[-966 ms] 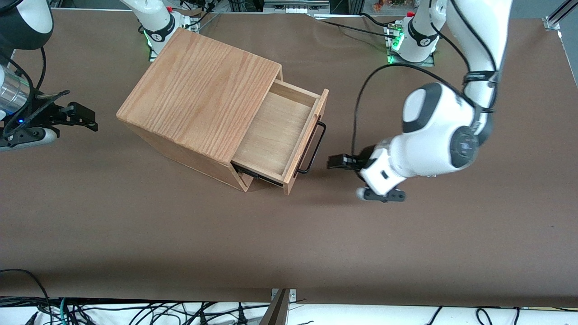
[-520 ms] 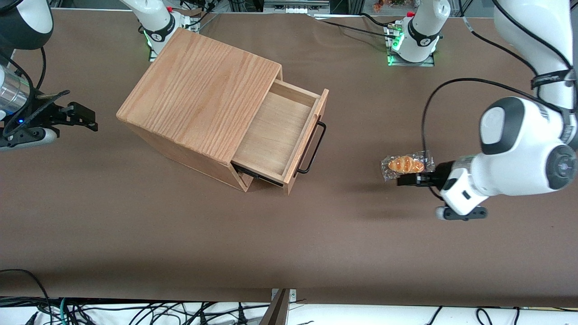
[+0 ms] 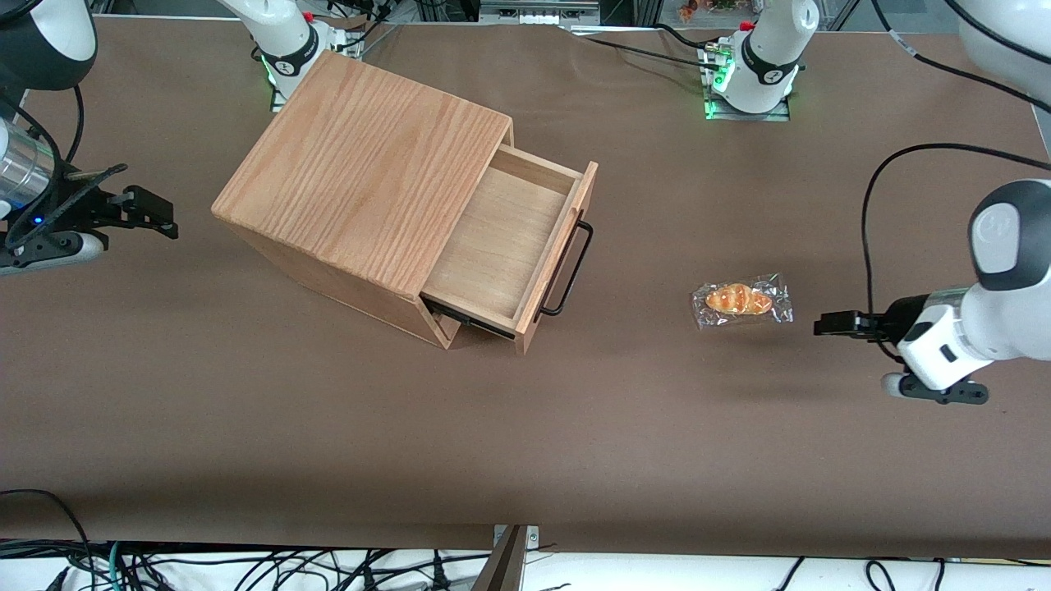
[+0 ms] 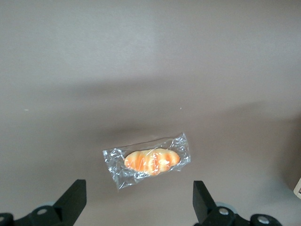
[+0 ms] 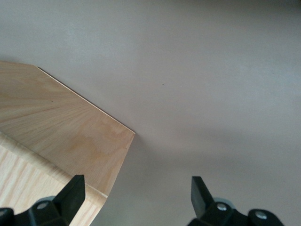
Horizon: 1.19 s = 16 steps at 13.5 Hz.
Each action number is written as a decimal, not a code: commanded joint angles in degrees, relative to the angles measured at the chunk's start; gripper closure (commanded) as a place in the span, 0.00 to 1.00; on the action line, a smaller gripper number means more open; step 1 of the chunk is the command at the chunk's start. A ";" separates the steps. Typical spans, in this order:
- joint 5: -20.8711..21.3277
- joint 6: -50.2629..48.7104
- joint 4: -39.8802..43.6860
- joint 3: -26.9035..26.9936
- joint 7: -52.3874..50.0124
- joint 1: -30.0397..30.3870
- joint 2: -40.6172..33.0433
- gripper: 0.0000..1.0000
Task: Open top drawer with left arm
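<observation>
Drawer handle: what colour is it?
Black, on the pulled-out top drawer; the handle shows best in the front view. The gripper is away from it.

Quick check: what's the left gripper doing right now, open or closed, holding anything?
Left gripper: open, holding nothing, above the table past the wrapped bread roll toward the working arm's end, well away from the top drawer.

A small golden bread roll sealed in a clear crinkly plastic wrapper [image 3: 741, 301] [image 4: 148, 160] lies flat on the brown matte tabletop [image 3: 328, 427], toward the working arm's end. Tangled black cables [image 3: 246, 566] run along the tabletop's edge nearest the front camera.
</observation>
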 commanded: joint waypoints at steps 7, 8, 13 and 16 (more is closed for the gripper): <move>8.23 1.29 -22.00 1.51 3.81 -3.53 -30.08 0.00; 8.14 0.07 -21.82 1.42 3.81 -3.89 -31.84 0.00; 8.14 -3.20 -22.00 1.42 3.47 -3.81 -31.68 0.00; 7.97 -3.55 -21.65 1.42 3.37 -3.72 -31.15 0.00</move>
